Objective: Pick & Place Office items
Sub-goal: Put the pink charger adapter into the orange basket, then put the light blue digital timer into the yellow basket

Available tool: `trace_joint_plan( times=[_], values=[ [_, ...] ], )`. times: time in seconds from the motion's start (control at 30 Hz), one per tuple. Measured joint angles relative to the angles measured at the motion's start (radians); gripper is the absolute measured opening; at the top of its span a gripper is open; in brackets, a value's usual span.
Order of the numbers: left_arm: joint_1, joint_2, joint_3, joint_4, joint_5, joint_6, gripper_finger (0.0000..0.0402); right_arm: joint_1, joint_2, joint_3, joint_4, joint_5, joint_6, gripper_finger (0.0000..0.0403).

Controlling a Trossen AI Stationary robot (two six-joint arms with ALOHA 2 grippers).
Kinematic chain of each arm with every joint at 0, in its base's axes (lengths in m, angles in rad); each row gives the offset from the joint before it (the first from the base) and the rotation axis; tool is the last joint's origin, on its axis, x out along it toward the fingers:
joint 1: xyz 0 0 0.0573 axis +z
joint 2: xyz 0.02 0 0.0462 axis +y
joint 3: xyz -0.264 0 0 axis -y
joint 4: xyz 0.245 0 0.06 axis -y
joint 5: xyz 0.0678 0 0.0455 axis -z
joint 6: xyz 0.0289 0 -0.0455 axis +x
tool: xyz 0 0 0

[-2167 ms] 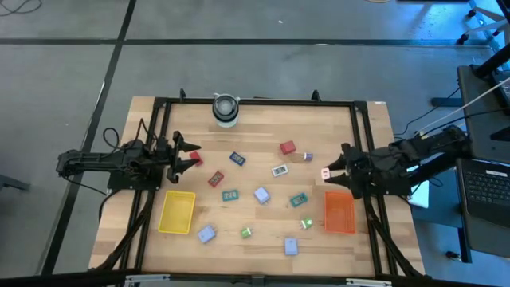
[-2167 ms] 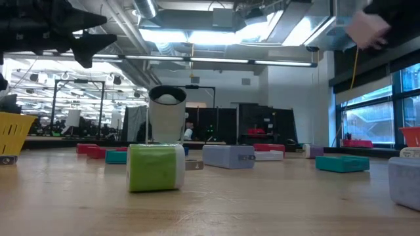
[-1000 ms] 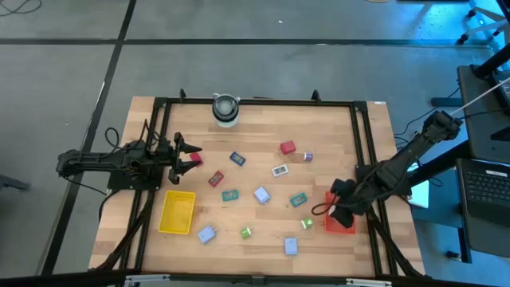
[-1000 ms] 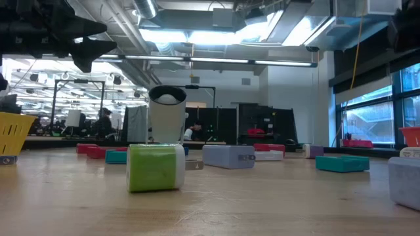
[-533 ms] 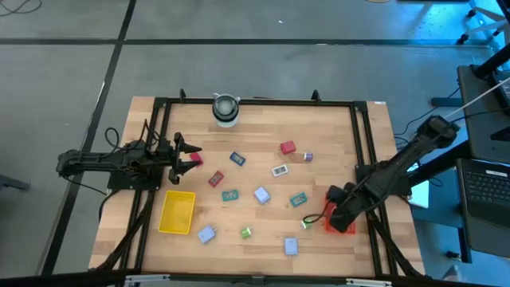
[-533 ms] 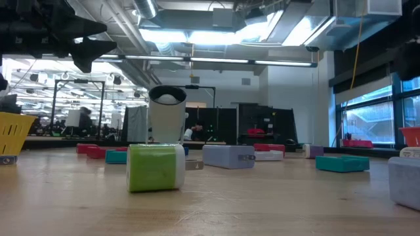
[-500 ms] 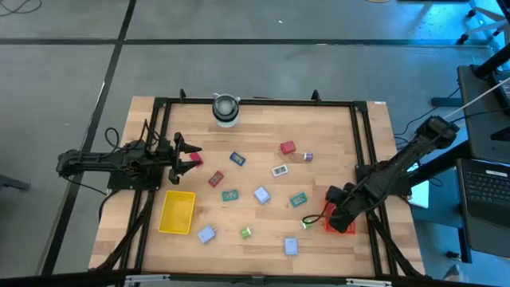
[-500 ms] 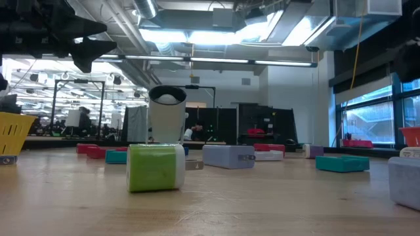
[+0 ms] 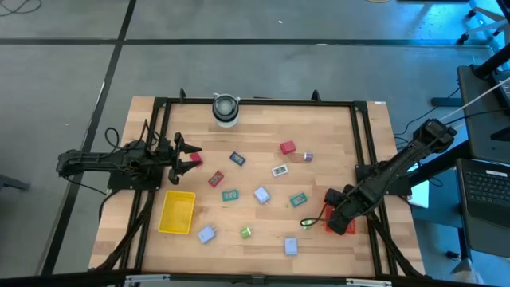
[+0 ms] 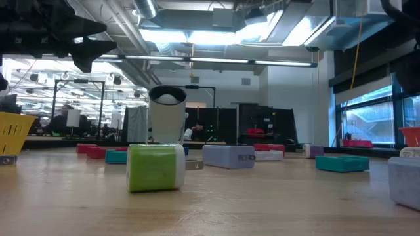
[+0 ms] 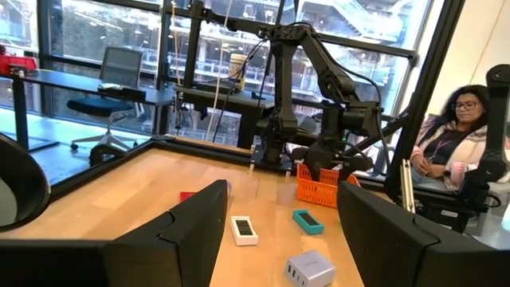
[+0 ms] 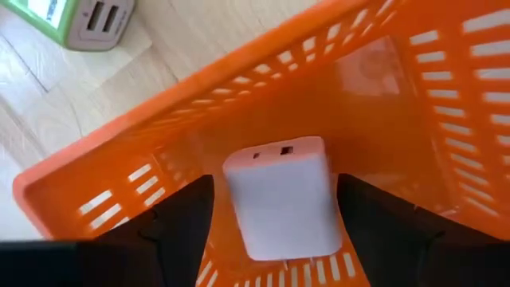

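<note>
- A robotics lab or test hall: a wooden table (image 9: 263, 239) ringed by a black metal frame (image 9: 255, 101), standing on a bare grey concrete floor (image 9: 239, 64) crossed by dark lines.
- 2 dark robot arms are mounted at the table's sides.
- Exposed ducts and strip lights (image 10: 216, 33) run overhead.
- Floor-to-ceiling windows (image 11: 103, 48), an office chair (image 11: 107, 84) and desks fill the background.
- A seated person (image 11: 450, 151) watches nearby; a laptop (image 9: 484, 187) sits beside the rig.
</note>
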Motion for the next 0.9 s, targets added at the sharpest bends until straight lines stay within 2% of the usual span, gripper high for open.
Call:
trace_joint_plan(
  times=[0.23, 0.47, 0.7, 0.83, 0.9],
  values=[
    [0.0, 0.0, 0.0, -0.001, 0.015, 0.0, 0.0233, -0.003, -0.003, 0.0, -0.011, 0.011, -0.029, 0.0244],
    [0.0, 0.0, 0.0, 0.0, 0.006, -0.007, 0.0233, -0.023, -0.095, 0.062, -0.108, 0.085, -0.059, 0.0224],
    [0.0, 0.0, 0.0, 0.0, 0.005, -0.011, 0.0233, -0.042, -0.19, 0.214, -0.286, 0.24, -0.108, 0.0223],
    [0.0, 0.0, 0.0, 0.001, 0.005, -0.003, 0.0233, -0.087, -0.193, 0.265, -0.257, 0.372, -0.215, 0.0223],
    [0.0, 0.0, 0.0, 0.001, 0.005, -0.001, 0.0233, -0.13, -0.181, 0.276, -0.19, 0.44, -0.338, 0.0223]
  ],
)
